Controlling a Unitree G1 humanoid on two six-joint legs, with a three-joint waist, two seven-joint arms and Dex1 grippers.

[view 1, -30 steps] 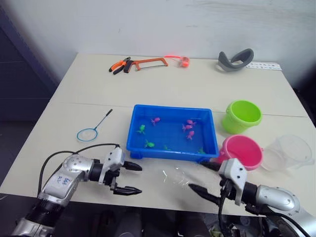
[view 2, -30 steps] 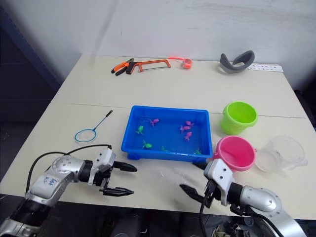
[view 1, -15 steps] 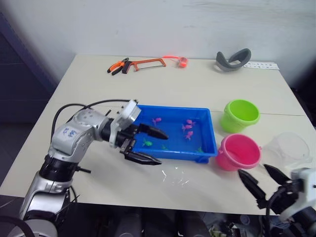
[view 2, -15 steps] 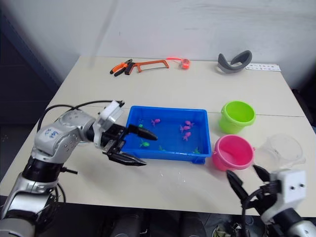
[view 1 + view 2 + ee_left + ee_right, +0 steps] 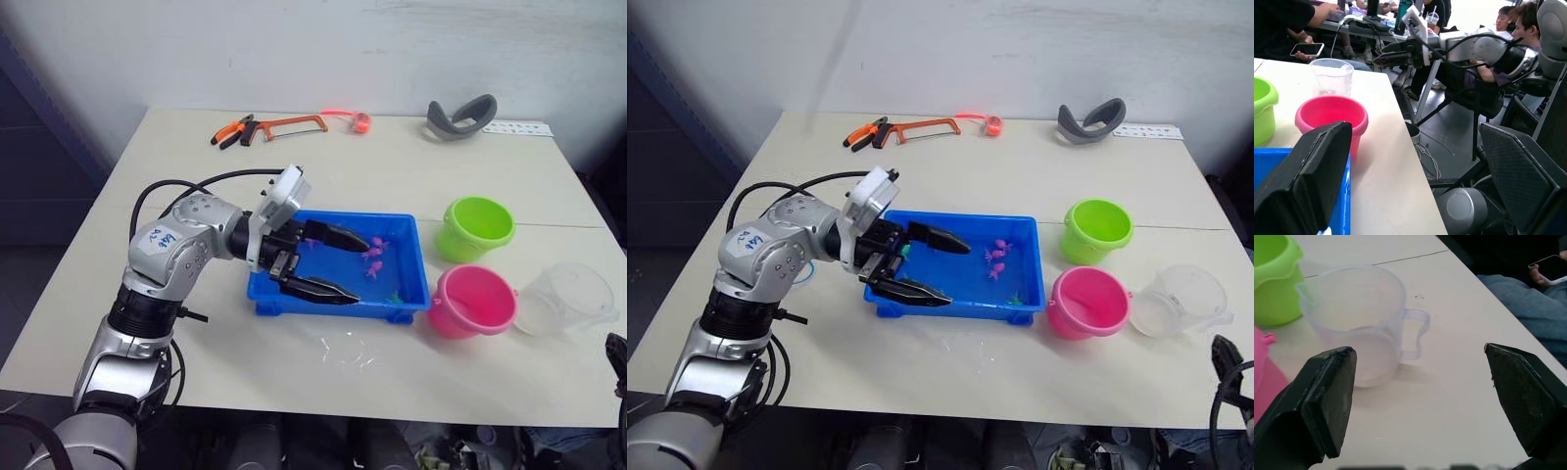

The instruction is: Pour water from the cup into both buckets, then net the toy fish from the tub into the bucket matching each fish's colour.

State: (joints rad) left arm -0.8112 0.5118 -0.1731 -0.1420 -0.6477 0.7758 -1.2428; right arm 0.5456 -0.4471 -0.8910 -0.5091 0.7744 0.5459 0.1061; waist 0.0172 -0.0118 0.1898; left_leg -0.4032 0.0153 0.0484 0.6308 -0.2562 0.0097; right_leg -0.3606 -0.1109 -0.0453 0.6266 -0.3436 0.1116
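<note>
Cup point(image 5: 1359, 320): clear, upright on the table, just beside the pink bucket, at the table's right end; it faces my right claw point(image 5: 1420, 396), with its handle pointing off to one side.
Right claw: my two fingers spread wide, gripping nothing, the cup between and beyond them.
Buckets: pink bucket point(image 5: 474, 300) just right of the tub; green bucket point(image 5: 477, 228) behind it.
Tub point(image 5: 407, 294): blue, mid-table, tiny pink fish point(image 5: 374, 251) inside.
Left claw point(image 5: 338, 264): my fingers parted, empty, held over the tub's left half.
Table point(image 5: 392, 181): tools and a grey band along the far edge.
</note>
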